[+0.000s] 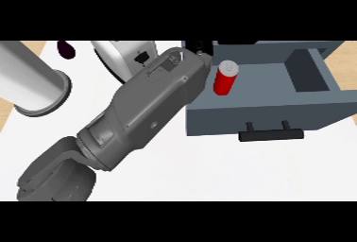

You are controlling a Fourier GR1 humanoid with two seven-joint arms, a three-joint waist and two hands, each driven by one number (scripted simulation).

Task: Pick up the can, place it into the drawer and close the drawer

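The red can [225, 78] with a white top stands upright inside the open grey-blue drawer [279, 111], near its left wall. A big grey forearm runs from the lower left up to the drawer's back left corner. It enters from the left side, so I read it as my left arm. Only a few black bits of the left hand [197, 46] show past the wrist, just up and left of the can. The forearm hides most of the hand. Whether it touches the can cannot be told. The drawer's black handle [271, 133] faces me. My right hand is out of view.
A light grey cylinder [31, 82] with a flanged end lies at the left. A white rounded object [122, 54] sits behind the forearm, and a small dark purple thing [65, 47] lies at the top left. The white counter top [230, 165] stretches in front of the drawer.
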